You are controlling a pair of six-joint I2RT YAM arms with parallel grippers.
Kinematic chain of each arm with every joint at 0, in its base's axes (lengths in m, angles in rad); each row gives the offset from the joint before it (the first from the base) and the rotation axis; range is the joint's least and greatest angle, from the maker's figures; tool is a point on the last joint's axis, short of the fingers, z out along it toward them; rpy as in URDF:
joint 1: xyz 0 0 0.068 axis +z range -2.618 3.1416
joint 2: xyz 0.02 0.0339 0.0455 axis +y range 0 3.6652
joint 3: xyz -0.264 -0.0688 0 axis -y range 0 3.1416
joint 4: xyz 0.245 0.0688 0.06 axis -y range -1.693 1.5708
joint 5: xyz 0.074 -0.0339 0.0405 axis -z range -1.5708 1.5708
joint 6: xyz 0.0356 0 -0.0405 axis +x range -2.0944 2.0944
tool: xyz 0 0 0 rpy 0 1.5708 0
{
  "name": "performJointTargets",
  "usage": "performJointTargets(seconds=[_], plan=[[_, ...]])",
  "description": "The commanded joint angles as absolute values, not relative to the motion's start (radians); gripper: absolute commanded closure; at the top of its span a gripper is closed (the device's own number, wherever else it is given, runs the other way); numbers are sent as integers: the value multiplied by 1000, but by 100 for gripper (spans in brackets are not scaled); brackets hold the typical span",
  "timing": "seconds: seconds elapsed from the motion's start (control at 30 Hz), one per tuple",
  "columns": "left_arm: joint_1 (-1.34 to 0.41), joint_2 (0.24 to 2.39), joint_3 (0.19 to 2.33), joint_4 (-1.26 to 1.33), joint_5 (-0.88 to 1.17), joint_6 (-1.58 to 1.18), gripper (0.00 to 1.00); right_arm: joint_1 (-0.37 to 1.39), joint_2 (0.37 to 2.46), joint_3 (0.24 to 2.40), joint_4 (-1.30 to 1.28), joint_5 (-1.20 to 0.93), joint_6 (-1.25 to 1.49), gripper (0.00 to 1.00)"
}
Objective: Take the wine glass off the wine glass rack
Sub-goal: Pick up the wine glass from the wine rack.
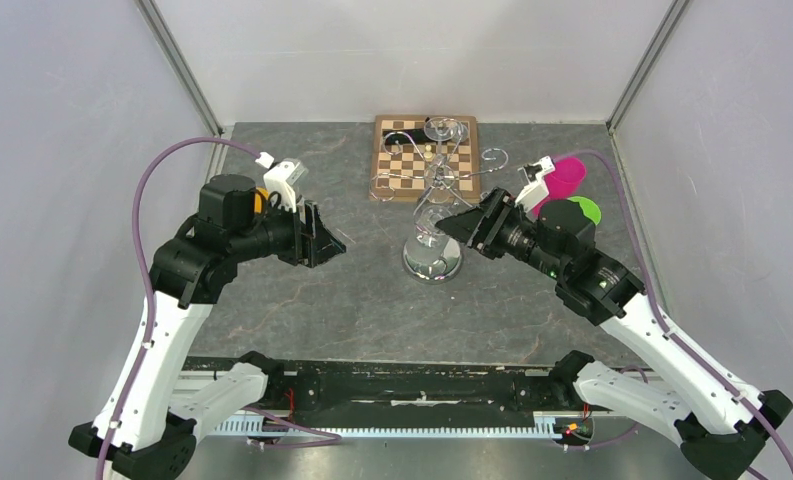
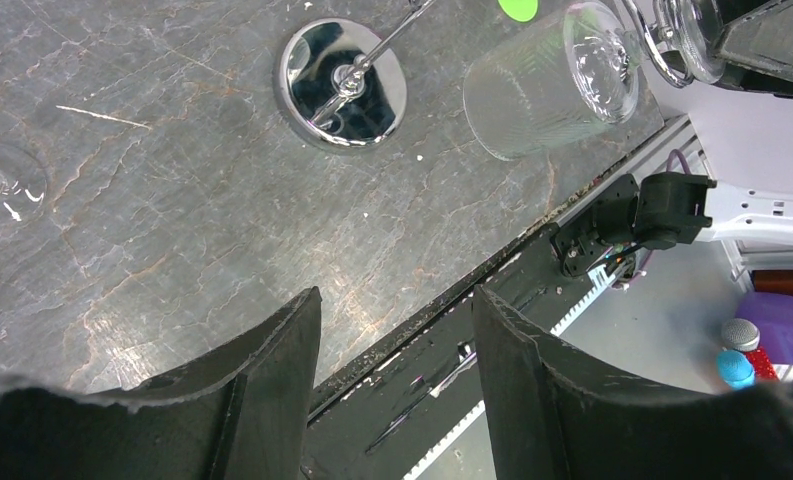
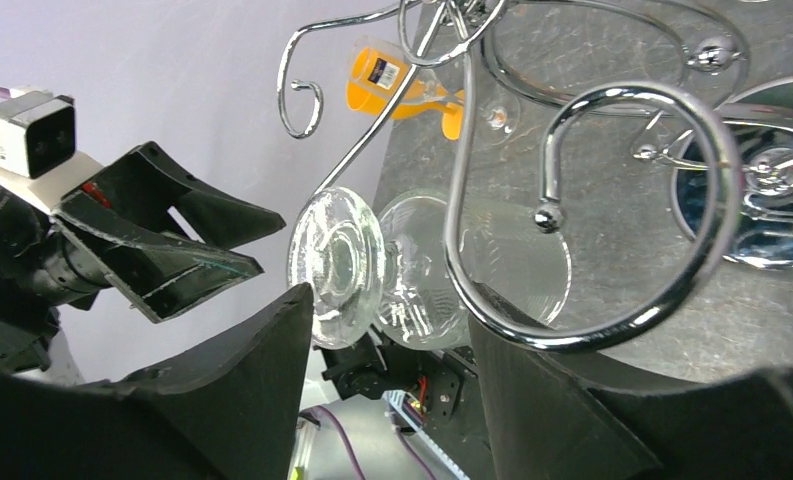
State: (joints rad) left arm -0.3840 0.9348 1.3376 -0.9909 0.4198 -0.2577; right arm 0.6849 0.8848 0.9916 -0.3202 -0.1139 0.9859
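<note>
Wine glass (image 3: pixel 337 265) hangs on the rack (image 2: pixel 342 85), between the parted fingers of the right gripper (image 3: pixel 387 320); no firm hold visible. Left gripper (image 2: pixel 397 305) open, empty, well apart. Risk: a crooked pull snags the foot on the hook, tipping the rack.

Clear wine glass (image 3: pixel 337 265) hangs by foot on hook arm of silver wire rack (image 2: pixel 372 100), table ctr.

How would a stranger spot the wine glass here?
Find the silver wire rack mid-table, in front of the chessboard. The wine glass hangs from its arms, right before the right gripper. It is clear glass, unlike the orange cup and pink cup.
</note>
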Motion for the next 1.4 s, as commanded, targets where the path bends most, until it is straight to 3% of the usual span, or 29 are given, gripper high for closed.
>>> performJointTargets(seconds=[0.0, 0.5, 0.73, 1.2, 1.37], plan=[[-392, 926, 1336, -953, 410, -245, 37, 682, 857, 965, -196, -140, 1057, 43], [-403, 925, 1330, -961, 387, -239, 36, 683, 821, 931, -148, -119, 1112, 68], [-406, 926, 1338, -965, 382, -238, 36, 683, 811, 939, -166, -105, 1106, 74], [-409, 923, 1335, -968, 373, -233, 36, 683, 810, 927, -138, -102, 1120, 100], [-410, 926, 1339, -971, 368, -232, 36, 682, 806, 925, -127, -102, 1133, 100]])
